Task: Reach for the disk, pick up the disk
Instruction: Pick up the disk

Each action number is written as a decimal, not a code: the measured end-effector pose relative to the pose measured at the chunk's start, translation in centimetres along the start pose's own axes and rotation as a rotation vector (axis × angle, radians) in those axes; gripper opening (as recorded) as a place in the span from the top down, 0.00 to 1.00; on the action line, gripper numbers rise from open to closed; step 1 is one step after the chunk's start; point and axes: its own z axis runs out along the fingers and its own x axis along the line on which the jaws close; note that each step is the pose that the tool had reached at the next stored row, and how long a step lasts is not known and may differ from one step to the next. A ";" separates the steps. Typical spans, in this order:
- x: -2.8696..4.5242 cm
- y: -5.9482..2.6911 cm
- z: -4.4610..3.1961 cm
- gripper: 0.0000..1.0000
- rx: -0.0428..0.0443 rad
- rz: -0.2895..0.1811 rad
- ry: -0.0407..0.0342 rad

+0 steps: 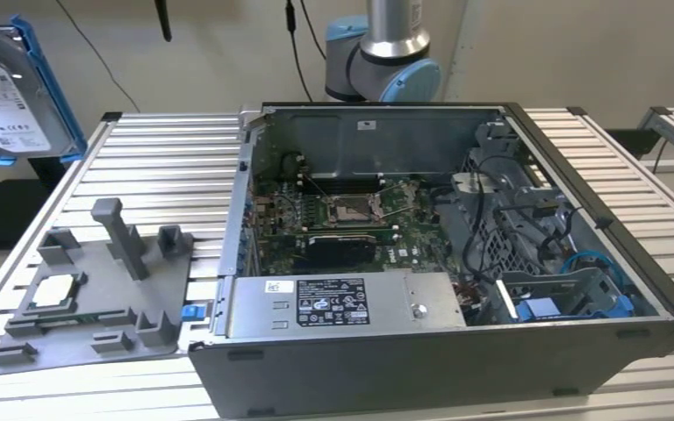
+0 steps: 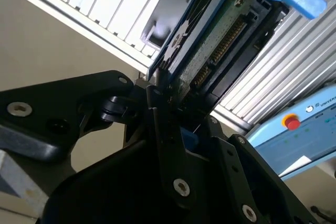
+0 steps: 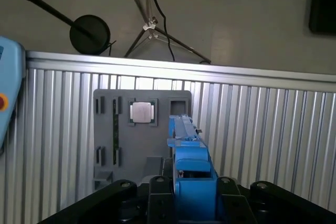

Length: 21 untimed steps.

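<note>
Holds the disk [image 1: 10, 88] up in the air at the exterior view's left, high over the table [image 1: 138, 167], with the claw [image 2: 168, 95] closed tight on just one thin end, so could let it tip, slip out and fall onto the grey holder [image 1: 91, 298].

our exterior view and first wrist view both look down on the grey fixture [image 1: 112, 303]; second wrist view hugs the disk [image 2: 210, 40].

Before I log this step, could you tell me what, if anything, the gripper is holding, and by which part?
The gripper is shut on the disk, clamping one end of it at its blue bracket.
</note>
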 end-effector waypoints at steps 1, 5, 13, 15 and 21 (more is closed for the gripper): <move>0.00 -0.06 0.00 1.00 0.0000 0.000 0.0000; 0.03 -0.50 0.00 1.00 -0.0002 0.000 0.0008; 0.10 -1.57 0.01 1.00 -0.0002 0.000 0.0020; 0.12 -1.81 0.01 1.00 -0.0002 0.000 0.0022; 0.17 -2.73 0.02 1.00 -0.0003 0.000 0.0024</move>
